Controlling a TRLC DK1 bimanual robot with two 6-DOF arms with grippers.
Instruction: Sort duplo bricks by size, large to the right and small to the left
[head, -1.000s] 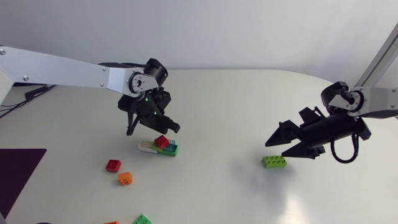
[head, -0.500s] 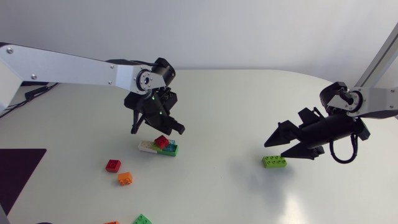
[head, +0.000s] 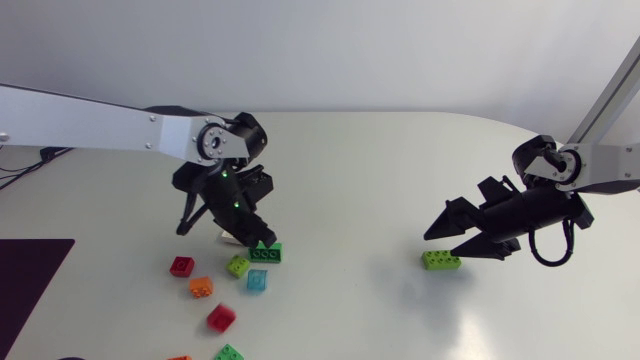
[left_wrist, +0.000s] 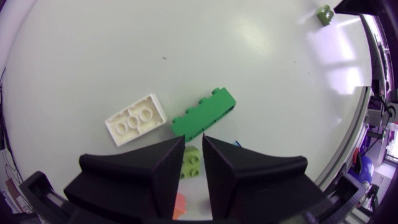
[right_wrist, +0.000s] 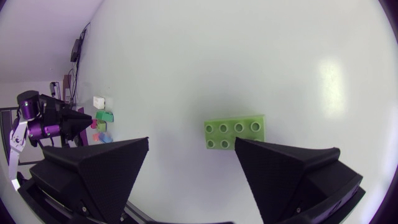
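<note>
My left gripper (head: 250, 236) is shut with nothing in it, low over a loose group of bricks. In the left wrist view its fingertips (left_wrist: 193, 142) sit just in front of a long dark green brick (left_wrist: 204, 114) and a white brick (left_wrist: 135, 119). A small light green brick (left_wrist: 191, 163) shows under the narrow slit between them. From above, the dark green brick (head: 266, 252), light green cube (head: 238, 265), pale blue cube (head: 257, 280) and a red cube (head: 221, 318) lie scattered. My right gripper (head: 443, 240) is open just above a light green long brick (head: 441, 260), which lies ahead between its fingers (right_wrist: 235, 134).
Near the front left lie another red cube (head: 181, 265), an orange cube (head: 201, 287) and a green brick (head: 228, 353) at the edge. A dark mat (head: 25, 280) covers the table's left front corner.
My left gripper swung toward the front, knocking the stack apart. The red and blue cubes slid toward the front edge. The right arm kept still.
</note>
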